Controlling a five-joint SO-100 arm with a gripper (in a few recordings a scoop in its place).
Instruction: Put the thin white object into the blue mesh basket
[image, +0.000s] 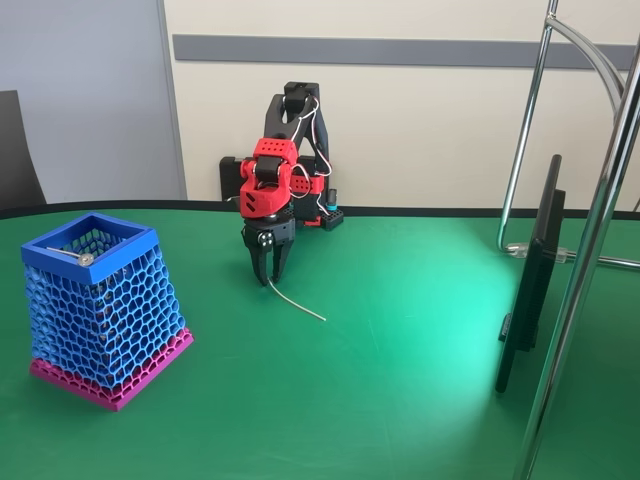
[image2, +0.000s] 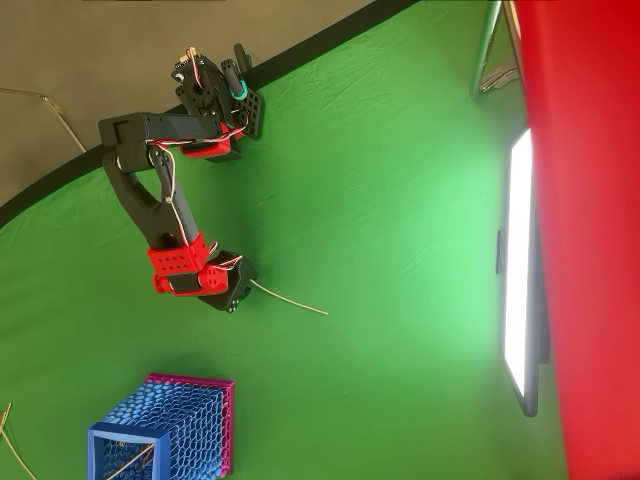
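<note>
Because the green table (image: 400, 380) is wide and flat, you have lots of room to move around on it. Your red and black arm (image2: 160, 215) bends up and then points its gripper (image: 268, 277) straight down, so the fingers can pinch something that lies flat.

Off to the left of the gripper in the fixed view, and well apart from it, you see the blue mesh basket (image: 100, 310). It stands up on its pink bottom with its square top open, so you can drop things in from above. It is full of little holes, and it gets wider near the bottom. A thin rod with a small round shiny head (image: 72, 255) leans inside it at the rim already. That is not the thing you want.

The thin white object (image: 297, 303) is right under the gripper. One end sits between the finger tips, and the rest runs out to the right along the cloth. It is very thin, like a bit of wire, and it bends a little. The fingers are still part open around that end, so you are not pinching it yet.
</note>
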